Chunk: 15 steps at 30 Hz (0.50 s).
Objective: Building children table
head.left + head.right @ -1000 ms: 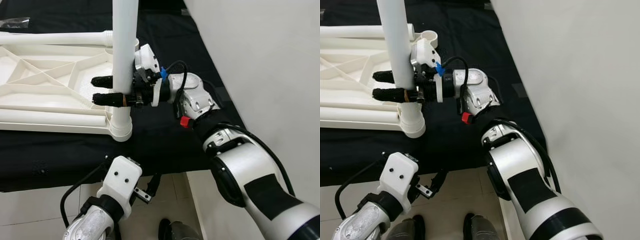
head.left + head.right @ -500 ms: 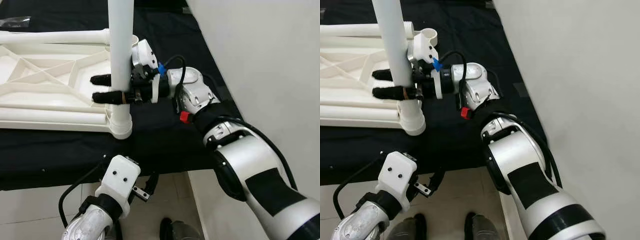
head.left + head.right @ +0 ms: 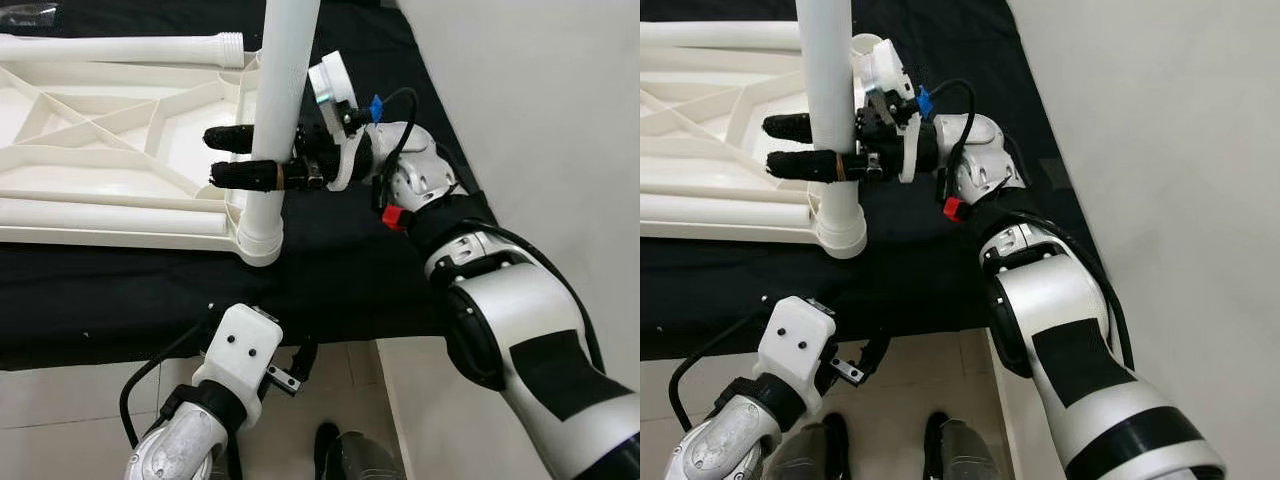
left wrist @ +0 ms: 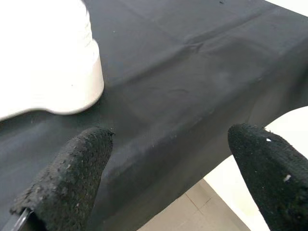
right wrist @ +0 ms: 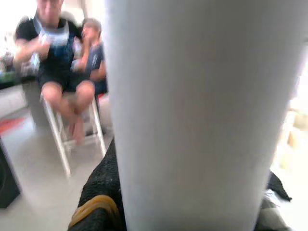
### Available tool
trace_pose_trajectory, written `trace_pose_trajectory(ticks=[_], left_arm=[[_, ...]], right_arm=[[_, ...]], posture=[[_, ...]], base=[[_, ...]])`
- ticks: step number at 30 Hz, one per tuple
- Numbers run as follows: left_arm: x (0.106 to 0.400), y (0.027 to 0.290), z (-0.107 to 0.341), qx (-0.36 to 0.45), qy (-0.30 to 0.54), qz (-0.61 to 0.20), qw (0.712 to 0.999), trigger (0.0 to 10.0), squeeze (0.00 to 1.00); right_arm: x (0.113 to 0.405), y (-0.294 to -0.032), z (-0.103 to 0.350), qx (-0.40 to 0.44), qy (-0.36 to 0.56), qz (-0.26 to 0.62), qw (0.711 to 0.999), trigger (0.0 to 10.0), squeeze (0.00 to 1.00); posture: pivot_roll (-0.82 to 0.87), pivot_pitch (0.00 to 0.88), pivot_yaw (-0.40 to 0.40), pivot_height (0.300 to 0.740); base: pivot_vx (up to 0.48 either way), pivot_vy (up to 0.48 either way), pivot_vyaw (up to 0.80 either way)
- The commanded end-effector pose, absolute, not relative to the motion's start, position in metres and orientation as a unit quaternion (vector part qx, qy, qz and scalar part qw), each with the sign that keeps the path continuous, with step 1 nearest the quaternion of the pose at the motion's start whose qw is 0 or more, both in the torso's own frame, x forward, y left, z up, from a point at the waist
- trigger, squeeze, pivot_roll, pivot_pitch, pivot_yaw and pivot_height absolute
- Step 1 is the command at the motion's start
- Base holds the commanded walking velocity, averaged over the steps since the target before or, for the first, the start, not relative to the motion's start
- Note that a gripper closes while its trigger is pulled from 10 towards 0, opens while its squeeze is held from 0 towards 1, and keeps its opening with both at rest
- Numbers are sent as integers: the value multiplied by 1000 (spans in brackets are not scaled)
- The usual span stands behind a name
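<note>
left eye view: the inverted white top (image 3: pixel 110 150) lies flat on the black cloth (image 3: pixel 330 260), its near right corner close to the cloth's near edge. a white leg (image 3: pixel 282 110) stands upright in the socket (image 3: pixel 258 240) at that corner, long axis vertical, upper end leaving the frame at the top. the right gripper (image 3: pixel 240 158) reaches in from the right and pinches the leg well above the socket, one finger on each side. a second leg (image 3: pixel 120 48) lies along the far edge of the top, long axis running left to right. the left gripper (image 3: pixel 290 368) hangs idle at the cloth's near edge. right eye view: same layout; a free socket (image 3: pixel 868 45) shows at the far right corner of the top. left wrist view: the left fingers (image 4: pixel 72 180) are spread wide with nothing between them; the cloth and part of the near socket lie beyond. right wrist view: the leg sits right against the lens between the fingers; people sit blurred in the background. handling, as a judgement: the leg looks like a hollow plastic tube, light, stiff and smooth, so it may slip or turn in the grip. take hold well up the leg, as here, and keep the axis vertical while pressing or twisting it home.
</note>
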<state>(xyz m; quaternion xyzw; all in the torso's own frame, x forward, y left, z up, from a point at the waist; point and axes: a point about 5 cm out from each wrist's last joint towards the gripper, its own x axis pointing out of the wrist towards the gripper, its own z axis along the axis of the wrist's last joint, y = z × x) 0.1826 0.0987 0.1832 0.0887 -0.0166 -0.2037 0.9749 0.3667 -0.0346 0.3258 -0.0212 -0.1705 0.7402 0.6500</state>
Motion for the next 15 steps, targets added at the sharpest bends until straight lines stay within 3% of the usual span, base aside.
trace_pose_trajectory(ticks=[1, 5, 6, 8, 12, 15], left_arm=[[182, 99, 176, 89, 1, -203, 975, 10000, 0], [182, 99, 175, 88, 2, -202, 975, 10000, 0], [182, 99, 175, 88, 2, -203, 975, 10000, 0], [182, 98, 174, 87, 2, -202, 975, 10000, 0], [182, 98, 174, 88, 2, -202, 975, 10000, 0], [181, 98, 173, 88, 3, -203, 975, 10000, 0]], right_arm=[[365, -38, 356, 74, -228, 733, 637, 10000, 0], [367, -45, 358, 160, -231, 729, 624, 10000, 0], [371, -48, 351, 203, -219, 715, 632, 10000, 0], [372, -47, 348, 208, -214, 712, 635, 10000, 0], [370, -40, 331, 158, -185, 730, 639, 10000, 0], [367, -31, 319, 67, -163, 742, 647, 10000, 0]], posture=[[125, 280, -153, 740], [125, 280, -153, 740], [124, 278, -155, 740], [127, 274, -154, 740], [127, 274, -154, 740], [135, 264, -154, 740]], base=[[0, 0, 0], [0, 0, 0], [0, 0, 0], [0, 0, 0], [0, 0, 0], [0, 0, 0]])
